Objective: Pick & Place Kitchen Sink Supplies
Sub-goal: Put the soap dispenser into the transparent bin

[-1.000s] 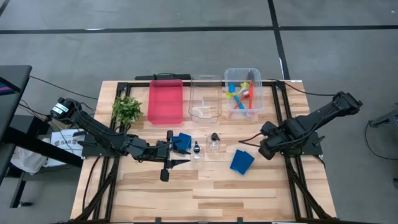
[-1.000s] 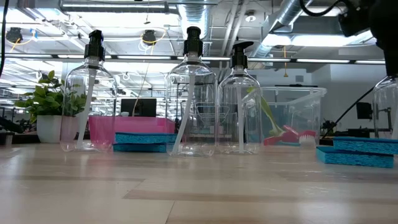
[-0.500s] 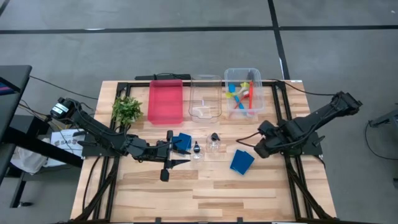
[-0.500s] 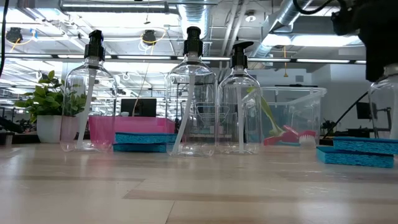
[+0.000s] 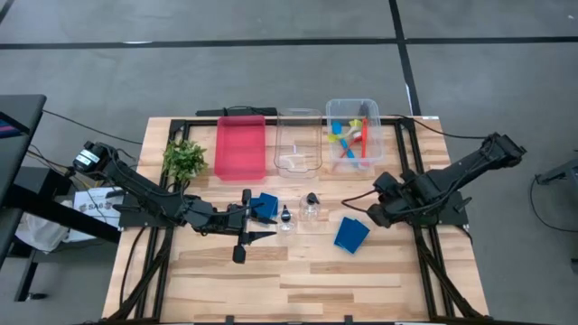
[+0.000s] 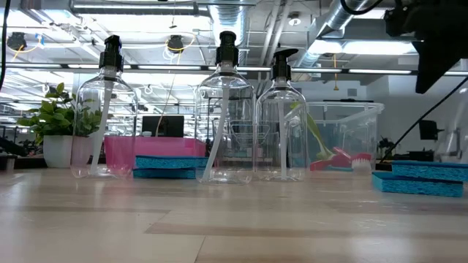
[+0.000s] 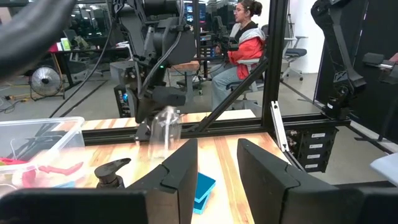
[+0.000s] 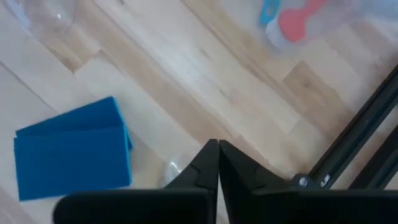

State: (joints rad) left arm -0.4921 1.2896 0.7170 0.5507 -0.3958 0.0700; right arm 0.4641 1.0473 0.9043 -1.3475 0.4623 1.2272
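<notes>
The desk [image 5: 298, 271] is showing pale, smooth wood planks with a slight sheen. Near the right end effector [image 8: 216, 163], a blue sponge [image 8: 73, 147] is looking matt and porous; bottles [image 6: 226, 124] are gleaming as clear glossy plastic.

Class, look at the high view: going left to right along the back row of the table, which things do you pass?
Green plant → red tray → empty clear bin → clear bin holding brushes.
</notes>
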